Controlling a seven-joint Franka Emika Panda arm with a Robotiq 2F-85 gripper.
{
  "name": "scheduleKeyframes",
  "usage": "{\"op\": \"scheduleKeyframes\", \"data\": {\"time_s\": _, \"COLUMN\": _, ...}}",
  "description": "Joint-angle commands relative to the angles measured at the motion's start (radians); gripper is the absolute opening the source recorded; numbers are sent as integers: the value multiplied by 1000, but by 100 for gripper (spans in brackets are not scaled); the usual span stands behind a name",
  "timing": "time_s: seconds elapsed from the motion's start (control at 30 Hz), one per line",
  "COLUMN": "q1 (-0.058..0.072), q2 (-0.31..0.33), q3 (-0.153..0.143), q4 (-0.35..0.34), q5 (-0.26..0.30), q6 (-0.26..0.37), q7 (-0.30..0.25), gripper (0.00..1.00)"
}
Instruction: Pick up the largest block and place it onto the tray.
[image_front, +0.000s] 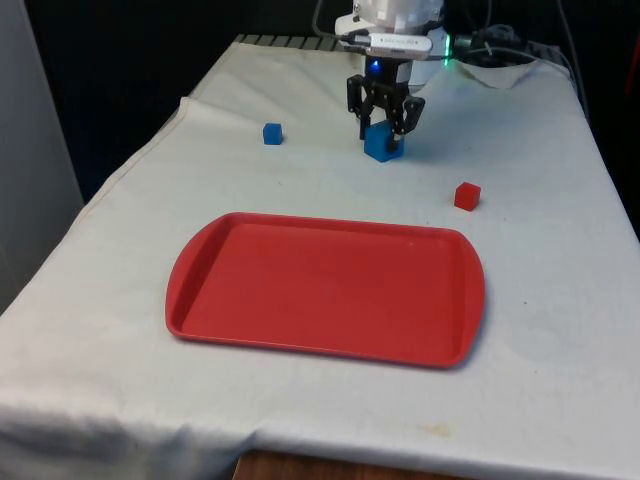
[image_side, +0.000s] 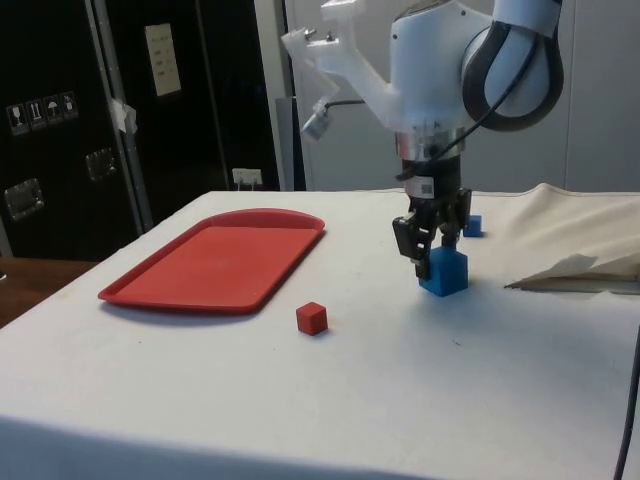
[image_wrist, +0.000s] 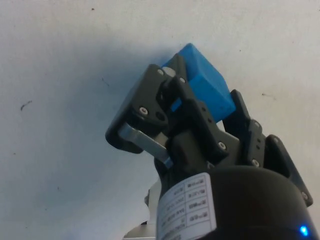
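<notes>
The largest block, a blue cube (image_front: 383, 149) (image_side: 447, 275) (image_wrist: 206, 83), rests on the white cloth at the far middle of the table. My gripper (image_front: 384, 132) (image_side: 432, 255) (image_wrist: 200, 89) reaches down over it, one black finger against each side, shut on it. The cube's underside still looks level with the cloth. The red tray (image_front: 320, 285) (image_side: 215, 255) lies flat nearer the front edge, with nothing on it.
A small blue cube (image_front: 272, 133) (image_side: 472, 225) sits towards the front view's left of the gripper. A small red cube (image_front: 467, 196) (image_side: 312, 318) lies between the gripper and the tray's far right corner. Cables and folded cloth lie by the robot's base.
</notes>
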Motion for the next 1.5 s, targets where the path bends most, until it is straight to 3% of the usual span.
{"op": "scheduleKeyframes", "data": {"time_s": 0.0, "q1": 7, "q2": -7, "q3": -5, "q4": 10, "q5": -17, "q6": -18, "q7": 21, "gripper": 11}}
{"op": "scheduleKeyframes", "data": {"time_s": 0.27, "q1": 1, "q2": -91, "q3": 14, "q4": 19, "q5": -23, "q6": -100, "q7": 24, "gripper": 10}}
{"op": "scheduleKeyframes", "data": {"time_s": 0.3, "q1": 2, "q2": -81, "q3": 14, "q4": 3, "q5": 0, "q6": -72, "q7": 0, "gripper": 8}}
{"op": "scheduleKeyframes", "data": {"time_s": 0.4, "q1": 0, "q2": -118, "q3": 23, "q4": 28, "q5": -21, "q6": -133, "q7": 24, "gripper": 0}}
{"op": "scheduleKeyframes", "data": {"time_s": 0.6, "q1": 2, "q2": -167, "q3": 37, "q4": 56, "q5": 0, "q6": -201, "q7": 5, "gripper": 0}}
{"op": "scheduleKeyframes", "data": {"time_s": 0.83, "q1": 6, "q2": -159, "q3": 69, "q4": 139, "q5": 2, "q6": -275, "q7": 39, "gripper": 0}}
{"op": "scheduleKeyframes", "data": {"time_s": 1.17, "q1": 4, "q2": -146, "q3": 86, "q4": 220, "q5": 2, "q6": -337, "q7": 41, "gripper": 0}}
{"op": "scheduleKeyframes", "data": {"time_s": 1.47, "q1": 9, "q2": -78, "q3": 101, "q4": 336, "q5": 28, "q6": -382, "q7": 33, "gripper": 0}}
